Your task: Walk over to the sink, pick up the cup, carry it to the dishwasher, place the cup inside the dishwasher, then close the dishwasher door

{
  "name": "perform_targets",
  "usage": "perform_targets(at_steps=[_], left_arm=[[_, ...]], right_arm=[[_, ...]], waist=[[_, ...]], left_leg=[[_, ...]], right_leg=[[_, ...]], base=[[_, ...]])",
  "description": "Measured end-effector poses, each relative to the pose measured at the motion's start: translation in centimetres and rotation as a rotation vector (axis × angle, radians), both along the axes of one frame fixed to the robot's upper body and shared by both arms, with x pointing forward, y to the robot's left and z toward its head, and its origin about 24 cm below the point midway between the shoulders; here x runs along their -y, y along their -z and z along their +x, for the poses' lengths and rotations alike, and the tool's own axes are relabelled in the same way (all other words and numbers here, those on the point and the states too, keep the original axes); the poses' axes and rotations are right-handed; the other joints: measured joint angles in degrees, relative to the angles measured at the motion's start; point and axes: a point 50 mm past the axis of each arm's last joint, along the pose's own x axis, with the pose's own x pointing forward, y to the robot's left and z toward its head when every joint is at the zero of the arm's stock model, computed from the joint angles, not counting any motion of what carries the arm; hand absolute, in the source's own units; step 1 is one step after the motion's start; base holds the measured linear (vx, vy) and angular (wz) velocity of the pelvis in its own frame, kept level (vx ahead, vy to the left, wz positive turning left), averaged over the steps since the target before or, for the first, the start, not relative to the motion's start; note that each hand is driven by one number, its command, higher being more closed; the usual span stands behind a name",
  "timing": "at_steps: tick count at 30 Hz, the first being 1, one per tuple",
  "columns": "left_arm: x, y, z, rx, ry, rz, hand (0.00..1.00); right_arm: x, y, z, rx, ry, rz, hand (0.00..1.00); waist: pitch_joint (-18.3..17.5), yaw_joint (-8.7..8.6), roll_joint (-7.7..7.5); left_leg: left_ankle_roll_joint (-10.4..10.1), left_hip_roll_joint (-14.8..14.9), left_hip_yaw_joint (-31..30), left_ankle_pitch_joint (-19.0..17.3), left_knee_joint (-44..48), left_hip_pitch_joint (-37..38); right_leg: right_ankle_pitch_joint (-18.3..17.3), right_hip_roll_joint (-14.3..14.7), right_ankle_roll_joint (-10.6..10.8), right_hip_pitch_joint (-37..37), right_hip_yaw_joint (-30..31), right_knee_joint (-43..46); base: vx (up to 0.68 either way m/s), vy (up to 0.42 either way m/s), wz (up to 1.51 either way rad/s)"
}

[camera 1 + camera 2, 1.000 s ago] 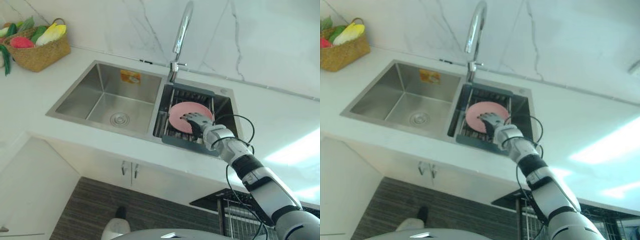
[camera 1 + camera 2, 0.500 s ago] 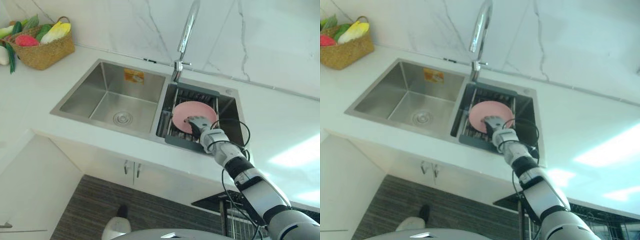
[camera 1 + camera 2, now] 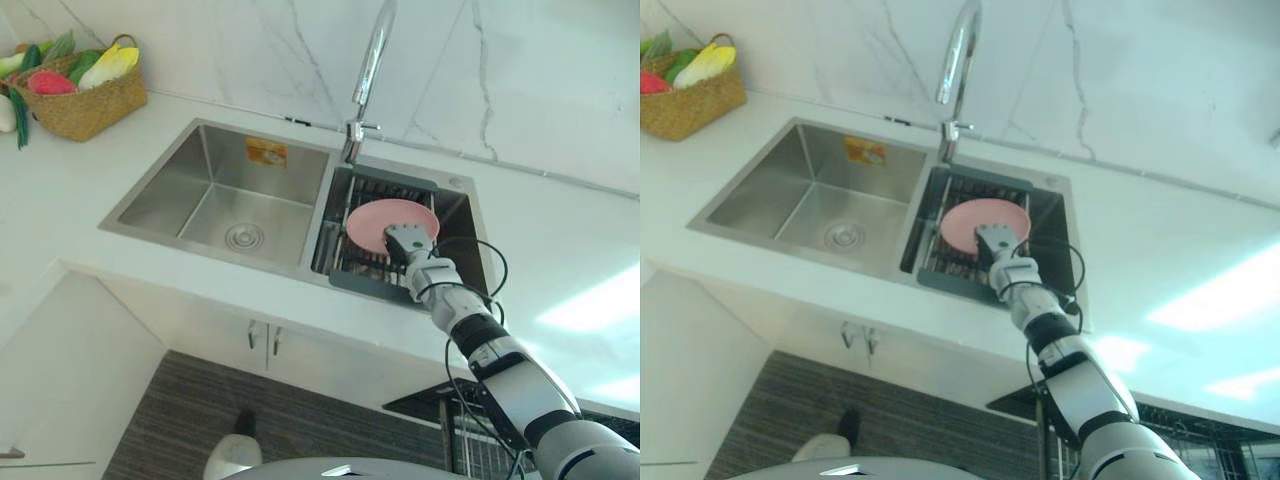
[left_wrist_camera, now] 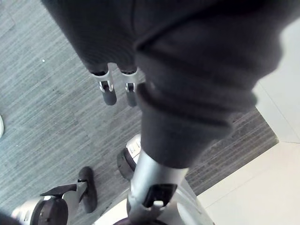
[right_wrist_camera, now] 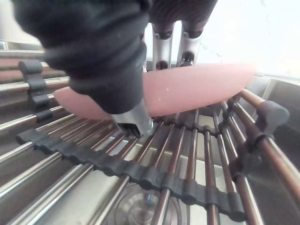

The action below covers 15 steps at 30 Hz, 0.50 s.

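The right hand (image 3: 405,241) pinched the near rim of the pink dish (image 3: 372,220) (fingers (image 5: 161,44) above, thumb (image 5: 134,119) below) over the sink rack (image 5: 140,176); the left hand (image 4: 108,93) hung relaxed.

Two head eyes look down on the same sink (image 3: 165,185); right wrist camera sits close over its rack (image 5: 187,157); left wrist faces floor (image 4: 42,117).

Pink dish (image 3: 375,222), silver sink (image 3: 200,165), white wall (image 3: 250,50) veined grey, tan woven basket (image 3: 90,110), dark grey striped floor (image 3: 250,420).
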Motion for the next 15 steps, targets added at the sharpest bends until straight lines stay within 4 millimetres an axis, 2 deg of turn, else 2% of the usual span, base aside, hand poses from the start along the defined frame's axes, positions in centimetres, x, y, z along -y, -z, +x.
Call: perform_targets(at_steps=[8,11,15], left_arm=[[-0.2,0.0,0.2,-0.004,0.066,0.018,0.00],[-0.2,0.0,0.2,-0.007,0.069,0.019,0.00],[-0.3,0.0,0.0,-0.013,0.081,0.025,0.00]], right_arm=[[-0.2,-0.1,0.0,0.074,0.003,0.056,1.00],[-0.2,-0.3,0.0,0.099,0.003,0.083,1.00],[0.1,-1.6,0.2,0.164,-0.016,0.115,1.00]], waist=[[0.12,-0.11,0.15],[0.12,-0.65,0.15],[0.11,-1.09,0.16]], left_leg=[[0.21,0.20,1.43,-0.31,-0.02,1.26],[0.25,0.25,1.78,-0.44,-0.02,1.36],[0.28,0.40,3.38,-0.61,-0.01,1.41]], right_leg=[[0.05,0.03,0.21,0.31,1.39,0.00],[0.05,0.03,0.21,0.18,1.70,0.00],[0.38,0.03,0.11,-0.93,3.46,0.00]], base=[[0.01,0.002,-0.09],[0.01,0.003,-0.06],[0.01,0.010,-0.22]])
